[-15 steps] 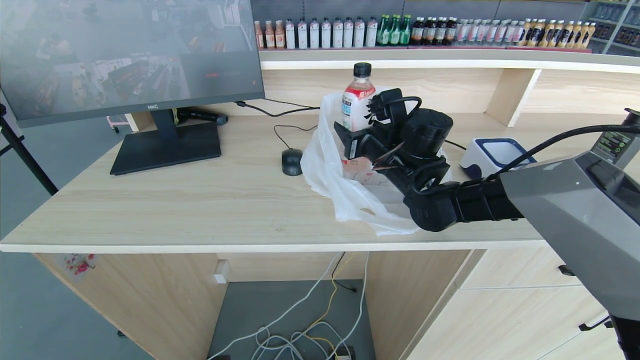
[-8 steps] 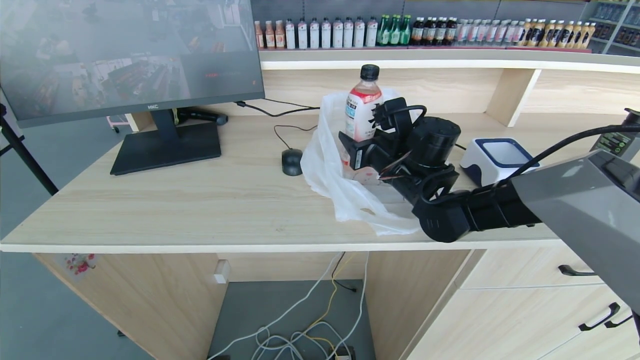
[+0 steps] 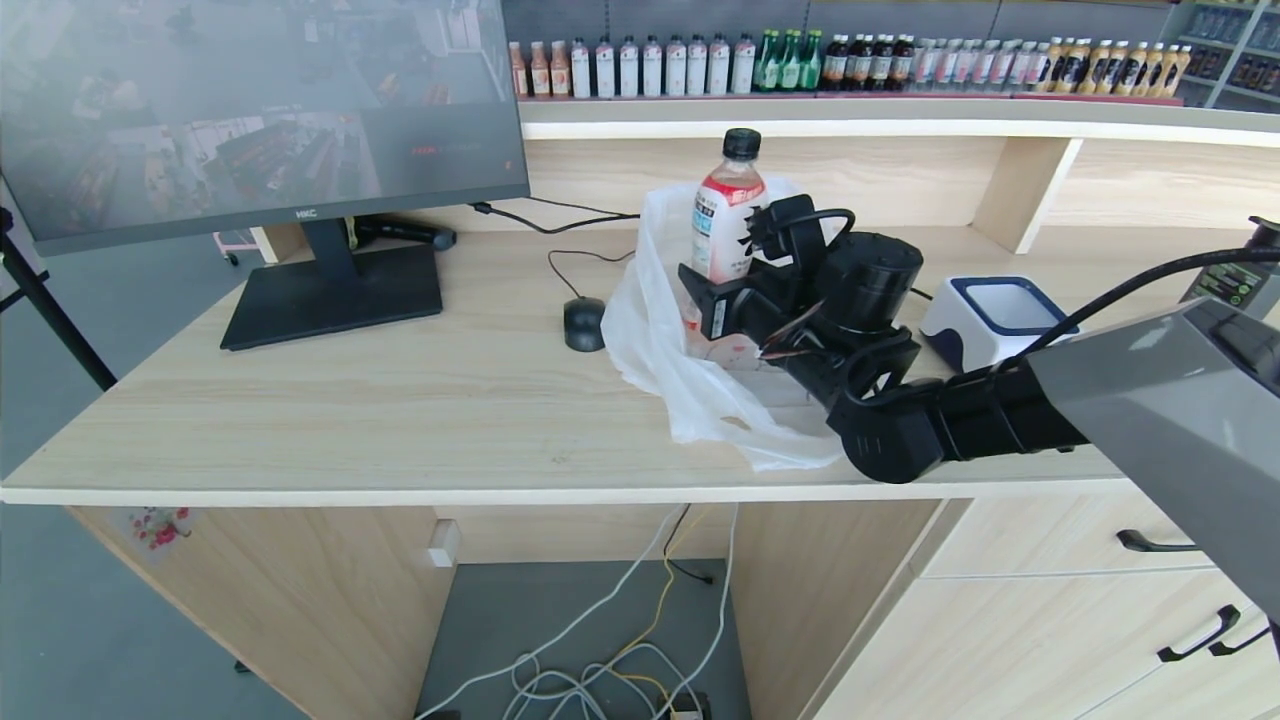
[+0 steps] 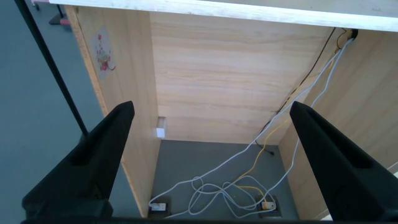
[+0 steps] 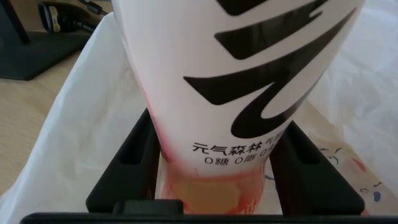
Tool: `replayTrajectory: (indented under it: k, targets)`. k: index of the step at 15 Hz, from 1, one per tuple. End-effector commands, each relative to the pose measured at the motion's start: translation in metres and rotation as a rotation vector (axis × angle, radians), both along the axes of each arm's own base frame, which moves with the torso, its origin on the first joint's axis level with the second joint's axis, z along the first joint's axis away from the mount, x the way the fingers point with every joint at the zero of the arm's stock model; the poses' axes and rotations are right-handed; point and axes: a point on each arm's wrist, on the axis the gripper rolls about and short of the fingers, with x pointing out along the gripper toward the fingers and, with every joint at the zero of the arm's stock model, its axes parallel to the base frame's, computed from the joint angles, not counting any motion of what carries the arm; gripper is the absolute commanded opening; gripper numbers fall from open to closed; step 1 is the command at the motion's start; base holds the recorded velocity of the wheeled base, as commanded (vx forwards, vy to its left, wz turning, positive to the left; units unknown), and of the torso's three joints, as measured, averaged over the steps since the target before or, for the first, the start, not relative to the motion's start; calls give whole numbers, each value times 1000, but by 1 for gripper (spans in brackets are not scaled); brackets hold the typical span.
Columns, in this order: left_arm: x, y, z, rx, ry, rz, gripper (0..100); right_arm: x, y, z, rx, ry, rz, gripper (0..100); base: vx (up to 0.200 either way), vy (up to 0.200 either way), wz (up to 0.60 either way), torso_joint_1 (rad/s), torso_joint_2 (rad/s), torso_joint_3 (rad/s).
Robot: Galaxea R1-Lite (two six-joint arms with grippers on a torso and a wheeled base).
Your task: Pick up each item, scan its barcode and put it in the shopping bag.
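- Bottle [image 3: 727,205]: plastic drink bottle with a black cap, a white label and pink liquid. Held upright at the open mouth of the shopping bag [image 3: 655,345] on the table [image 3: 400,400]. Base hidden behind the gripper, so contact with the bag's floor not determinable.
- Right gripper [image 3: 722,292]: fingers [image 5: 134,165] clamped on the bottle's lower body, one on each side.
- Left gripper [image 4: 211,165]: fingers [image 4: 93,168] spread wide with nothing between them. Hanging below the table's edge, facing loose cables [image 4: 230,186] on the floor.
- Handling, as judged: seemingly full and capped, so fairly heavy and top-heavy when gripped low. Smooth round wall and glossy label, likely slippery. Thin wall, probably yielding under a hard squeeze but not fragile.
- Best hold, as judged: across the round body near the middle, fingers square to the axis. Cap and neck too narrow for a sure grip.
- Shopping bag: thin white film, limp, offering no support of its own. Risk of the bottle tipping on release, so a low, upright release advised.
- Scanner [image 3: 985,315]: beside the shopping bag on the robot's right, apart from the bottle.
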Motion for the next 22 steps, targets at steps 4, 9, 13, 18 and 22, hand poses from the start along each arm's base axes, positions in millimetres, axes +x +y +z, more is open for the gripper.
replayTrajectory:
  k: [4, 9, 13, 18, 22]
  targets:
    - [0, 0, 0, 0, -1, 1, 100, 2, -2, -3, -2, 5, -6, 0, 0, 0, 0, 0, 0, 0]
    - [0, 0, 0, 0, -1, 1, 100, 3, -2, -7, -7, 17, -5, 0, 0, 0, 0, 0, 0, 0]
    - [0, 0, 0, 0, -1, 1, 100, 3, -2, -5, -2, 12, -5, 100, 0, 0, 0, 0, 0, 0]
    - [0, 0, 0, 0, -1, 1, 100, -14, -10, 15, 9, -12, -5, 100, 0, 0, 0, 0, 0, 0]
    - [0, 0, 0, 0, -1, 1, 100, -56, -33, 35, 18, -33, -9, 100, 0, 0, 0, 0, 0, 0]
